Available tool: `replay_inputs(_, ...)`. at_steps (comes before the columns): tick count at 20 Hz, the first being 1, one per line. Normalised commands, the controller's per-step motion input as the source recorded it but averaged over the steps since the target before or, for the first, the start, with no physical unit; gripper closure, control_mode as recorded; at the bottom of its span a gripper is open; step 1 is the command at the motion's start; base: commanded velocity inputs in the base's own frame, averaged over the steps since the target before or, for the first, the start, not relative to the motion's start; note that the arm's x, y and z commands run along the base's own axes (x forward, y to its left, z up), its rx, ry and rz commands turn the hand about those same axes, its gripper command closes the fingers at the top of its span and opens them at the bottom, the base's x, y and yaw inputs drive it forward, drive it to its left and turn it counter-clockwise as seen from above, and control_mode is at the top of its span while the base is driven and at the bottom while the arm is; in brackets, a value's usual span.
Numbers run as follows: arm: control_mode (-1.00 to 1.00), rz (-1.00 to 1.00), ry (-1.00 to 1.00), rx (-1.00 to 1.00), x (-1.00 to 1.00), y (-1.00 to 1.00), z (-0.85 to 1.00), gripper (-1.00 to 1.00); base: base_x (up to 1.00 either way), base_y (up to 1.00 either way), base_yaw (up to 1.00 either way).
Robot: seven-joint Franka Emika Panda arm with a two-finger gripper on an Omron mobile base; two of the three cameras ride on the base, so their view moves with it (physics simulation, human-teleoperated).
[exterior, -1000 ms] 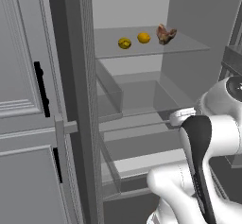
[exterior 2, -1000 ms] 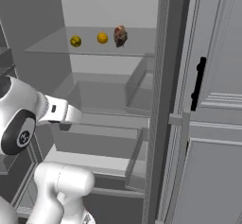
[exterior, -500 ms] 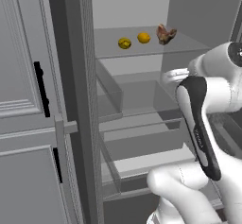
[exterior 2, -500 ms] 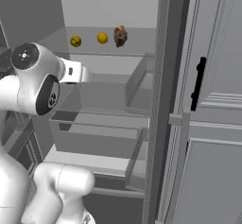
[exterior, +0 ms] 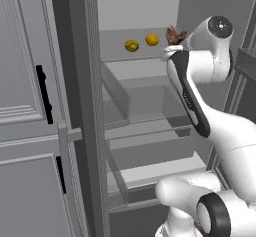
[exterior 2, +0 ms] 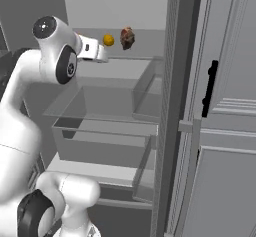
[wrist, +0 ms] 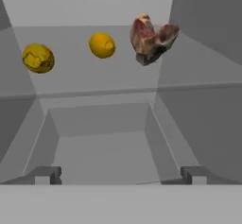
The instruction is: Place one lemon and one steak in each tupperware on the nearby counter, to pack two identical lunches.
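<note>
While my arm (exterior: 192, 98) rises from the lower right of the left base view, it bends up before an open fridge (exterior: 145, 126), and my wrist ends level with the top glass shelf (exterior: 117, 53). On that shelf lie the dull yellow lemon (exterior: 131, 46), the brighter orange-yellow lemon (exterior: 152, 40) just to its right, and the dark steak (exterior: 173, 34) furthest right, close to my wrist. Below the shelf sit clear drawers (exterior: 150, 146), stacked one under another. A grey cabinet door (exterior: 27, 106) with black handles stands to the left.

From the right base view, my arm (exterior 2: 30, 101) climbs from the lower left and my wrist points toward the shelf. The orange-yellow lemon (exterior 2: 108, 40) shows just past my wrist, and the steak (exterior 2: 127, 37) stands beside it to the right, propped on edge. A grey cabinet door (exterior 2: 225, 131) with a black handle fills the right side.

In the hand view, my claw (wrist: 121, 175) is spread wide with nothing between its two tips, hovering short of the shelf. The dull lemon (wrist: 38, 58) lies at the left, the bright lemon (wrist: 102, 45) in the middle, and the steak (wrist: 152, 38) at the right, all apart from one another. A clear drawer (wrist: 101, 138) lies below them.
</note>
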Motion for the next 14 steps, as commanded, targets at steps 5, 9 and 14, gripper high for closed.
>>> replay_inputs(5,-1.0,-0.21,0.0,-0.01,0.92,-0.15,0.35,-1.0,0.0,0.0,0.0)
replay_inputs(9,-1.0,-0.2,0.0,0.0,0.94,-0.55,0.02,-1.0,0.0,0.0,0.0)
replay_inputs(14,-1.0,-0.01,0.05,0.08,0.99,-0.53,-0.1,-1.0,0.0,0.0,0.0)
